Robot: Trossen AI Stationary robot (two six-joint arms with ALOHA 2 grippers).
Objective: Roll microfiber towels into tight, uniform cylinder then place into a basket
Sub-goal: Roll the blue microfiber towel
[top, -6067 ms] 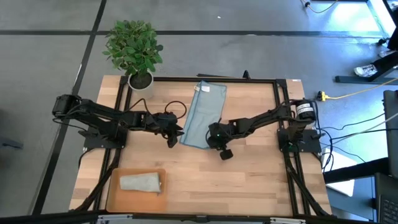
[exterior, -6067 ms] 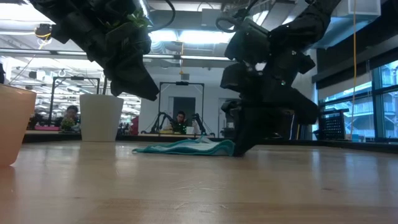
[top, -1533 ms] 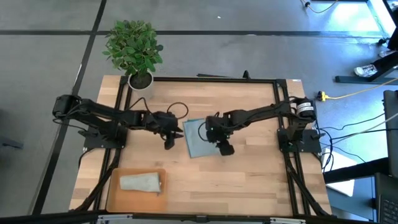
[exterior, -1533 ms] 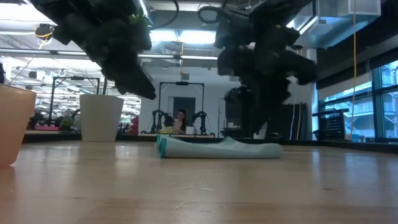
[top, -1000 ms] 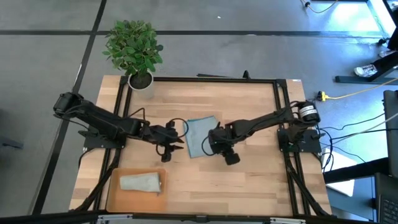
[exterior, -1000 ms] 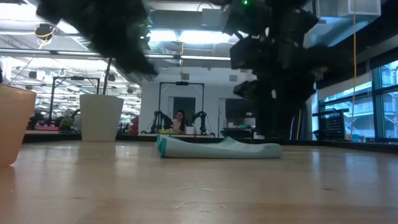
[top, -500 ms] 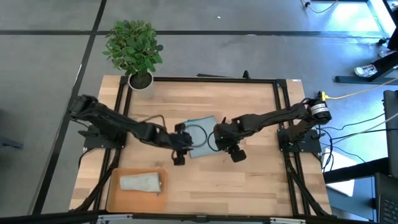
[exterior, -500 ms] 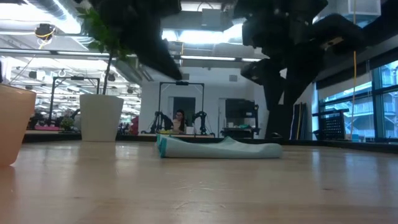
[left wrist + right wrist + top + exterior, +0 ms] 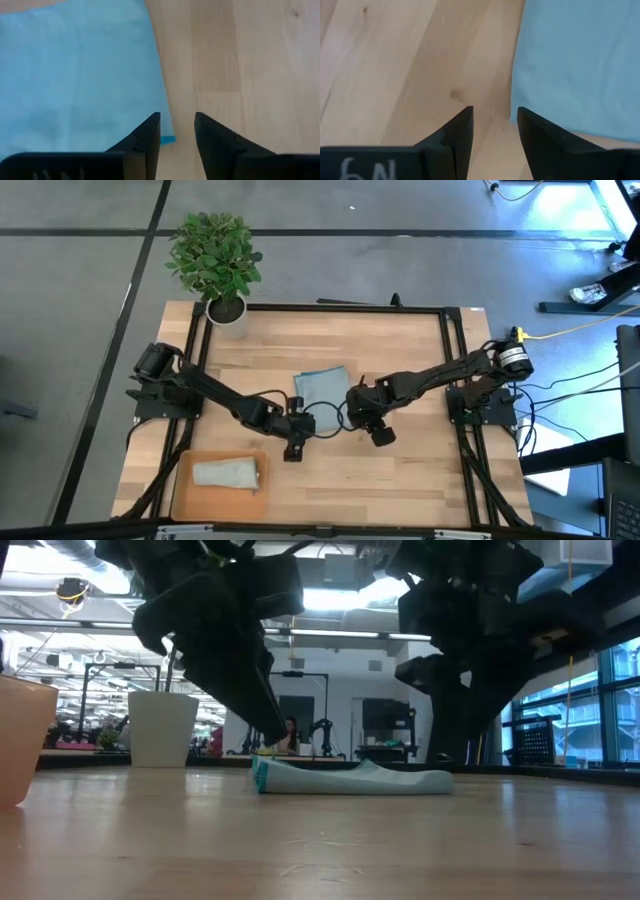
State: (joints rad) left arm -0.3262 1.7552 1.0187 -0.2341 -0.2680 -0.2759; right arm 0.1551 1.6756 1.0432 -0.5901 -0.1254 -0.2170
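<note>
The light blue-teal towel [image 9: 322, 385] lies folded flat on the table's middle; it also shows in the low view [image 9: 350, 778]. My left gripper [image 9: 302, 418] is open just above the towel's near left corner [image 9: 167, 136], one finger over the cloth and one over bare wood. My right gripper [image 9: 356, 412] is open just above the near right corner [image 9: 514, 116]. The pale grey-green towel [image 9: 227, 473] lies rolled inside the orange-tan basket [image 9: 182, 498] at the near left.
A white plant pot [image 9: 226, 308] with a leafy plant stands at the far left corner; it also shows in the low view [image 9: 160, 728], where the basket's wall [image 9: 20, 740] is at the left. Bare wood lies near and right of the towel.
My left gripper has gone toward the table's near edge and down, from beside the towel to its near left corner. My right gripper has shifted a little toward the near right. The blue towel has been folded into a smaller square.
</note>
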